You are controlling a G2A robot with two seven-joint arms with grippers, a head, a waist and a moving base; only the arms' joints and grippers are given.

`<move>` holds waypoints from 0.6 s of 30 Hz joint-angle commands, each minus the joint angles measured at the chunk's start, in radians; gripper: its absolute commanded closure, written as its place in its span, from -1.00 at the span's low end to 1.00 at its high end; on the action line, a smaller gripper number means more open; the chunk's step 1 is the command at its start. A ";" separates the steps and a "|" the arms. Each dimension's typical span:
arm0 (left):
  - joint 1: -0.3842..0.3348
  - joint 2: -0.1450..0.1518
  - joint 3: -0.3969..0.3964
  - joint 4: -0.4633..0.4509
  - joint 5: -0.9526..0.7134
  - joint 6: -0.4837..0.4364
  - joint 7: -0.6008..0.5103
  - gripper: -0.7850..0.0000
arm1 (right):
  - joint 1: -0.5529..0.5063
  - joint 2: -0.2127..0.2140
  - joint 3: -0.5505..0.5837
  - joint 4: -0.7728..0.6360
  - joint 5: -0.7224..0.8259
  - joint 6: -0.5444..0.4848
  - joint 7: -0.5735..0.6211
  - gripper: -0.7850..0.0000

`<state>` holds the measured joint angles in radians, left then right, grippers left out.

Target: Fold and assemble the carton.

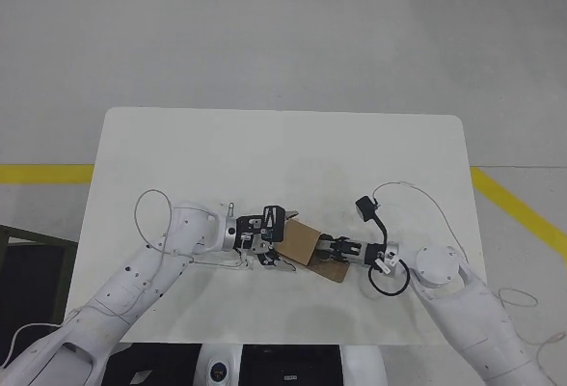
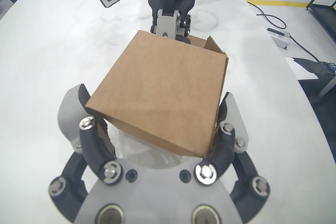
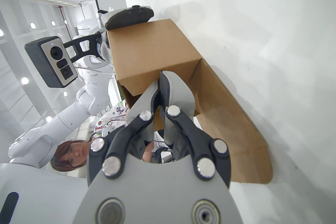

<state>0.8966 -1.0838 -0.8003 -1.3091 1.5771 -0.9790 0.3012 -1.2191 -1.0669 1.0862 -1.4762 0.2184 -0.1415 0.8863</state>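
The carton (image 2: 162, 88) is matt cardboard — the table (image 1: 380, 154) smooth, white.

The carton (image 1: 305, 243) is plain brown; the table (image 1: 264, 145) white; the floor (image 1: 264, 48) pale grey with yellow stripes. The left gripper (image 2: 155, 99) and right gripper (image 3: 160, 76) are silver with black pads.

Arms faced each other by the front edge of the table (image 1: 148, 154); left gripper (image 2: 155, 92), spread wide, clasped the carton (image 2: 173, 62), right gripper (image 3: 159, 79) pinched its wall.

White table (image 1: 168, 154) on grey floor (image 1: 264, 48), yellow tape (image 1: 33, 174) left and right, power brick (image 2: 279, 37) on the floor.
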 commanded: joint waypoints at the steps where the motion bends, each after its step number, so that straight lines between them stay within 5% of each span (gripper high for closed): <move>1: 0.000 0.000 0.000 -0.001 0.000 -0.002 -0.001 -1.00 | 0.003 -0.003 -0.007 0.003 0.007 -0.001 0.000 1.00; 18: 0.004 -0.002 -0.001 -0.003 -0.005 -0.003 -0.003 -1.00 | 0.066 -0.033 -0.085 0.071 0.067 -0.025 0.011 1.00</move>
<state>0.8999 -1.0853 -0.8016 -1.3119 1.5718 -0.9823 0.2973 -1.1547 -1.1003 1.0007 -1.4107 0.2843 -0.1644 0.8912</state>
